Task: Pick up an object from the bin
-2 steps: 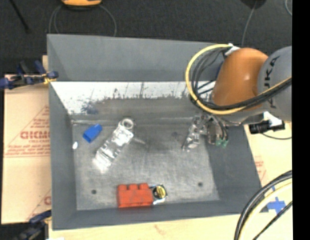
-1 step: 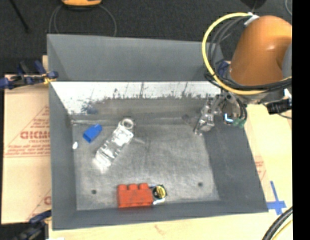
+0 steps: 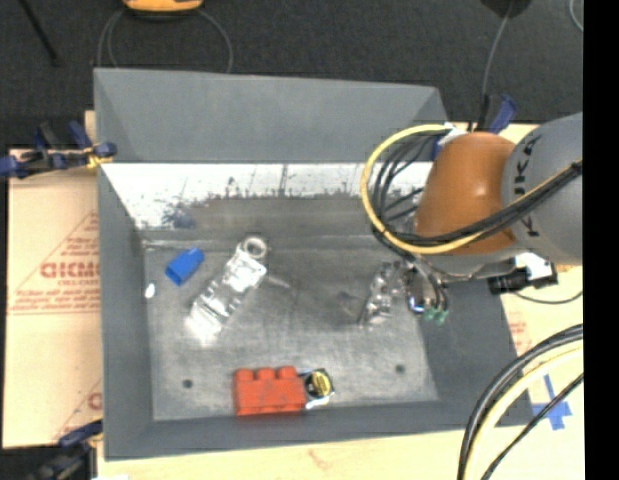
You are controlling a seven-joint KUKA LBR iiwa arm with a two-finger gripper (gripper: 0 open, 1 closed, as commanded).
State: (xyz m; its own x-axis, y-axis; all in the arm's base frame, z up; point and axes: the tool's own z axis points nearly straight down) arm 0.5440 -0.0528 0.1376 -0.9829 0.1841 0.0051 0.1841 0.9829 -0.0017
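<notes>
Lying in grey bin [image 3: 124, 313], blue block [image 3: 184, 266], clear bottle [image 3: 227, 290], red brick [image 3: 268, 390], tool [image 3: 385, 298] state unclear

Four loose things are counted in the bin [image 3: 289, 128]: one small blue block [image 3: 184, 266], one clear plastic bottle [image 3: 227, 286], one red building brick [image 3: 266, 391] and one small yellow-and-black item [image 3: 318, 386].
</notes>
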